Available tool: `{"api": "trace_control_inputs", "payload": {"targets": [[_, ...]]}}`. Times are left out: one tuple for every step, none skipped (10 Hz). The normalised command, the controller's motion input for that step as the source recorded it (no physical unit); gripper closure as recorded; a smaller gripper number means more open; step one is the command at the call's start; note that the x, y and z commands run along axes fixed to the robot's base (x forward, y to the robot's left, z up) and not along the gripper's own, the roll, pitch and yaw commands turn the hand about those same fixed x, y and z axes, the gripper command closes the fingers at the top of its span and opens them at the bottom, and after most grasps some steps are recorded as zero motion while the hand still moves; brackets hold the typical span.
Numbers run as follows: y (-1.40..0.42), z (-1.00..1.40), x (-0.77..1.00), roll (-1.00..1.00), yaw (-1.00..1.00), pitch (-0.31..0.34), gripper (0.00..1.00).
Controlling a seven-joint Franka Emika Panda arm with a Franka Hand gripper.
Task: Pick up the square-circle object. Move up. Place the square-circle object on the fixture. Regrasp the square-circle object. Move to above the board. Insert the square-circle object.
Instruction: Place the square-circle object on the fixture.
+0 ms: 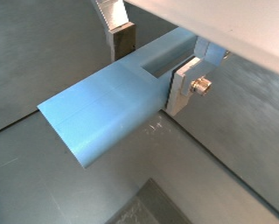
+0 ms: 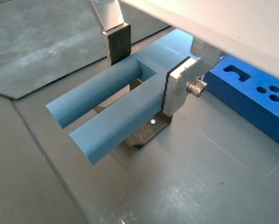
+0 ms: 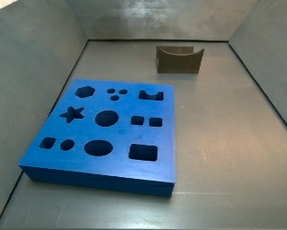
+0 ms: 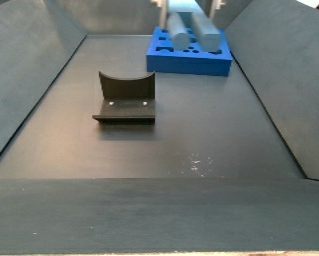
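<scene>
The square-circle object [image 1: 101, 114] is a pale light-blue bar, and my gripper [image 1: 151, 70] is shut on the middle of it. Both wrist views show a dark finger pad on one side of it and a silver finger plate [image 2: 177, 87] on the other. The object [image 2: 112, 131] hangs well above the floor, with the dark fixture [image 2: 145, 137] partly showing beneath it and the blue board [image 2: 253, 105] off to one side. In a side view the gripper [image 4: 189, 12] holds the object [image 4: 189, 30] high up. The fixture [image 4: 124, 97] stands bare.
Grey sloping walls [image 3: 38, 90] enclose the dark floor on all sides. The fixture [image 3: 179, 59] stands near the back wall, apart from the board [image 3: 97, 175]. The board's top has several cut-out holes. The arm is mostly outside that side view.
</scene>
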Motion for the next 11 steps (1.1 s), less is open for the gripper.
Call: {"api": "trace_control_inputs", "payload": {"targets": [[0.03,0.02,0.51,-0.18,-0.24,0.089,1.0],[0.02,0.01,0.37,-0.16,-0.14,0.088,1.0],[0.03,0.01,0.27,-0.16,-0.1,0.098,1.0],[-1.0,-0.37,0.85,-1.0,-0.07,-0.012,1.0],[-1.0,-0.38,0.83,-1.0,-0.07,-0.016,1.0],[-0.88,-0.33,0.95,-1.0,-0.07,-0.022,1.0],[-0.67,-0.26,0.88,-1.0,-0.07,-0.022,1.0],[-0.31,-0.15,0.74,-1.0,-0.08,-0.015,1.0],[-0.17,-0.08,0.62,-1.0,-0.08,0.0,1.0],[-0.07,-0.03,0.48,-1.0,-0.08,0.027,1.0],[-0.03,-0.03,0.42,-1.0,-0.09,0.035,1.0]]}}
